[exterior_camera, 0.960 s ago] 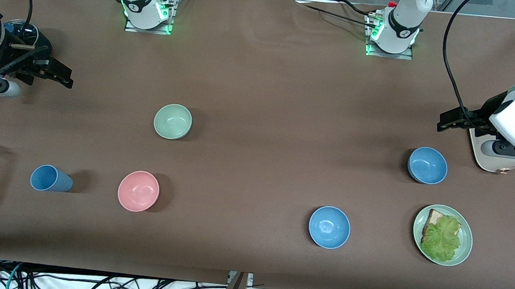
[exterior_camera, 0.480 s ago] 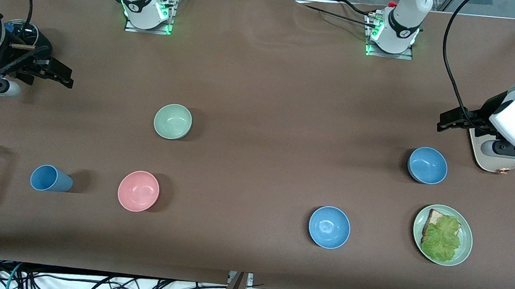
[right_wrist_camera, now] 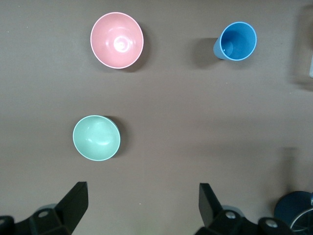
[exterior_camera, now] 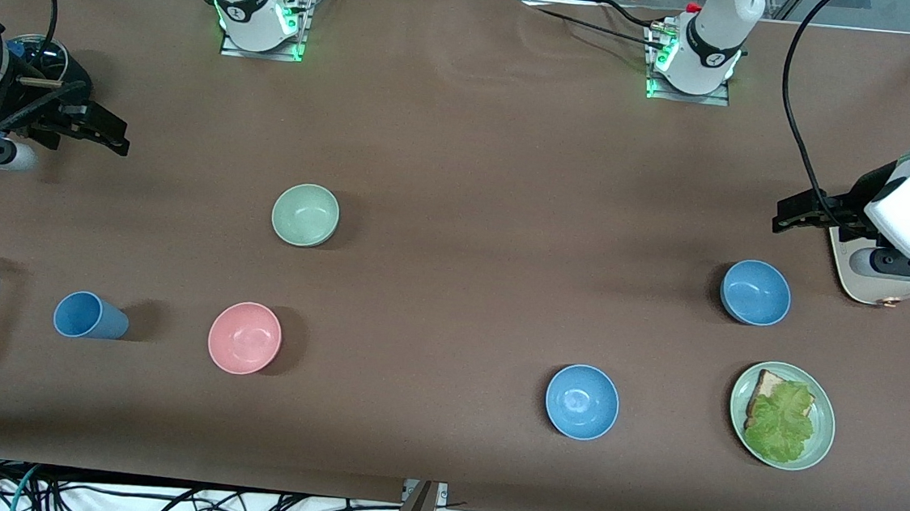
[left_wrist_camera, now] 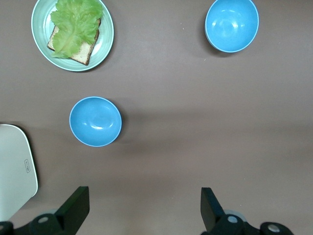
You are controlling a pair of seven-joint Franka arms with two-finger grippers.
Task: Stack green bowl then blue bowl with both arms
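Since the small round matte sage-green bowl point(exterior_camera: 305, 214) sits untouched, well clear of the right gripper point(exterior_camera: 103, 133) with its wide, empty fingers point(right_wrist_camera: 73, 198), I'd straddle its rim squarely; the left gripper point(exterior_camera: 795, 215), equally agape and empty, waits near the closer small round matte blue bowl point(exterior_camera: 755, 292)

No readable text, labels or numbers show, as far as visible.

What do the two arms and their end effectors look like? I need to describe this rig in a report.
Both arms are white with dark grey joint rings; their bases glow green. The left end effector and the right end effector are black, each with two flat fingers. Black cables loop along both arms. The left arm's wrist has a white housing.
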